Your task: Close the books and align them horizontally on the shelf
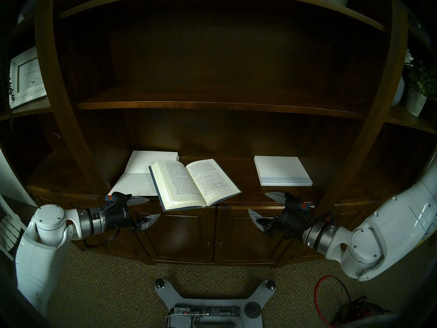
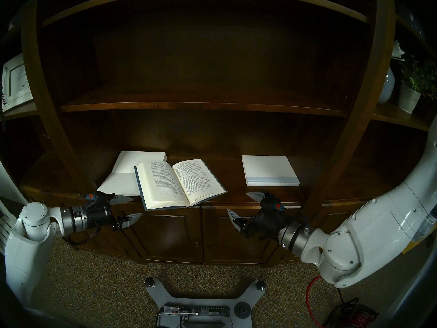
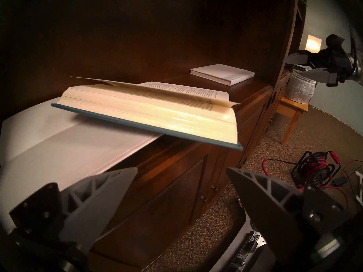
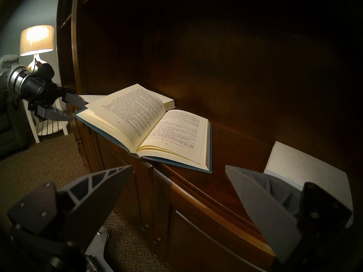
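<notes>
Both arms reach in low from the sides, forearms near level, wrists aimed inward at the cabinet front. Left gripper (image 1: pixel 144 209) hangs just off the near edge of the shelf (image 1: pixel 238 173), jaws spread wide and empty, its upper finger at the near corner of the open white book (image 1: pixel 137 178). Right gripper (image 1: pixel 264 208) mirrors it on the right, jaws spread, empty, just in front of the shelf edge below the closed white book (image 1: pixel 281 170).

Blue book (image 1: pixel 195 182) lies open, pages up, in the middle of the shelf, rotated, its near-left corner past the shelf edge. Its left half rests on the open white book. The closed white book, pale blue band along its near edge, lies flat and well apart to the right.

Left wrist view alone shows the blue book's overhang from the side: the cover (image 3: pixel 149 126) lifted clear over the cabinet doors. It also shows a red cable reel (image 3: pixel 314 167) on the carpet. Right wrist view alone shows a lit table lamp (image 4: pixel 37 41) at far left, and page numbers: 181 reads clearly on the right page; the left page number is too blurred to be sure.

Far left in the head views, a white framed certificate (image 1: pixel 26 77); its text is unreadable.
</notes>
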`<state>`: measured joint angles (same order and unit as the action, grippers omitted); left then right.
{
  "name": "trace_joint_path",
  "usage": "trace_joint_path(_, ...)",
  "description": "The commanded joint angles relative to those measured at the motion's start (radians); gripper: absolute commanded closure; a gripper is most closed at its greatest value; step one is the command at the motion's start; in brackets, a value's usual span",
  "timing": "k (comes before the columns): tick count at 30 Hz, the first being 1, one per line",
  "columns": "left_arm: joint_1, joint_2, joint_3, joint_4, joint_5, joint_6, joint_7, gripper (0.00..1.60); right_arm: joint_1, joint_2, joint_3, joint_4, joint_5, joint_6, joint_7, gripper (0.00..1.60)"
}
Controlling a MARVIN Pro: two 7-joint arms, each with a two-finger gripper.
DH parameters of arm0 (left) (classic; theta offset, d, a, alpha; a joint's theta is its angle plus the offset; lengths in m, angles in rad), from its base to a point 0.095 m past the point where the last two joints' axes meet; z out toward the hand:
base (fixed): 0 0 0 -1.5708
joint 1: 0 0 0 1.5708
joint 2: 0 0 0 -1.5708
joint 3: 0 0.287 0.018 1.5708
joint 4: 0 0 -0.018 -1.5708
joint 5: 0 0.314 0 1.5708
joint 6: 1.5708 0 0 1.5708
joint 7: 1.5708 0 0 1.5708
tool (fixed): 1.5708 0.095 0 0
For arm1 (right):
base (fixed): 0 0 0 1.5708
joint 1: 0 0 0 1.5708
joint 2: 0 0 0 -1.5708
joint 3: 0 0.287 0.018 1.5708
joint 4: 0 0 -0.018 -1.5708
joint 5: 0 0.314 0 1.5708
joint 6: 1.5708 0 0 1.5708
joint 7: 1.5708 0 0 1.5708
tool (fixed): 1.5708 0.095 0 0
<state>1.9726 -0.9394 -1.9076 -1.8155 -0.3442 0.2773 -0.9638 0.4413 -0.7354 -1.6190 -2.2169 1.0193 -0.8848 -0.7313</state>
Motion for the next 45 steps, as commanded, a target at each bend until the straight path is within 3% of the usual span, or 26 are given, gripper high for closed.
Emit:
trace_joint_path(1,-0.065,0.005,0.004,-0.048,-0.013,0.011,0.013,0.0,0.011,-0.001,0.01,0.002,-0.001,-0.003,-0.001,0.0)
trace_joint_path(20,-0.203,-0.012,0.083,-0.133,-0.045,0.117,0.079,0.0,0.011,-0.002,0.009,0.002,-0.001,-0.003,-0.001,0.0)
trace_joint_path(27,-0.272,-0.039,0.158,-0.164,-0.073,0.161,0.158,0.0,0.011,-0.002,0.009,0.002,-0.001,-0.003,-0.001,0.0)
trace_joint_path(33,-0.336,-0.087,0.24,-0.127,-0.093,0.185,0.218,0.0,0.011,-0.002,0.009,0.002,-0.001,-0.003,-0.001,0.0)
trace_joint_path(36,-0.344,-0.112,0.25,-0.1,-0.119,0.176,0.242,0.0,0.011,-0.002,0.009,0.002,-0.001,-0.003,-0.001,0.0)
trace_joint_path(40,-0.357,-0.127,0.237,-0.068,-0.158,0.179,0.239,0.0,0.011,-0.002,0.009,0.002,-0.001,-0.003,-0.001,0.0)
trace_joint_path(43,-0.415,-0.123,0.228,-0.014,-0.193,0.2,0.203,0.0,0.011,-0.002,0.009,0.002,-0.001,-0.003,-0.001,0.0)
trace_joint_path(45,-0.397,-0.121,0.209,-0.022,-0.21,0.199,0.205,0.0,0.011,-0.002,0.009,0.002,-0.001,-0.003,-0.001,0.0)
